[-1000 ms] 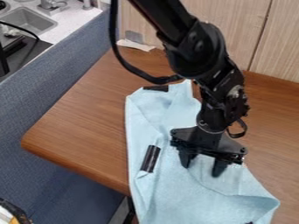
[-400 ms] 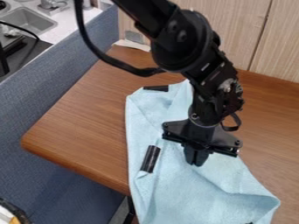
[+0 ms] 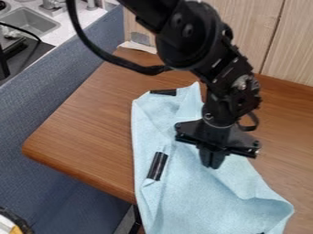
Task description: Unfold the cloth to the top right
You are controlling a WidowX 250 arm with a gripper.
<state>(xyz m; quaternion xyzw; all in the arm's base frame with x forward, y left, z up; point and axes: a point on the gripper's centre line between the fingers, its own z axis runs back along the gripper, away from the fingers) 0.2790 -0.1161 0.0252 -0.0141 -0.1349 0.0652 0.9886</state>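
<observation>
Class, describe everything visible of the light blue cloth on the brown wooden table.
The soft-looking light blue cloth lies creased, partly folded, its lower left past the table's edge. One black strip shows at its top, another near its left side. The black gripper is shut on its upper right.

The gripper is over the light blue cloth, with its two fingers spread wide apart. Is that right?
Not quite: the fingers are closed together, not spread apart. The camera view shows this, with the gripper over the light blue cloth.
</observation>
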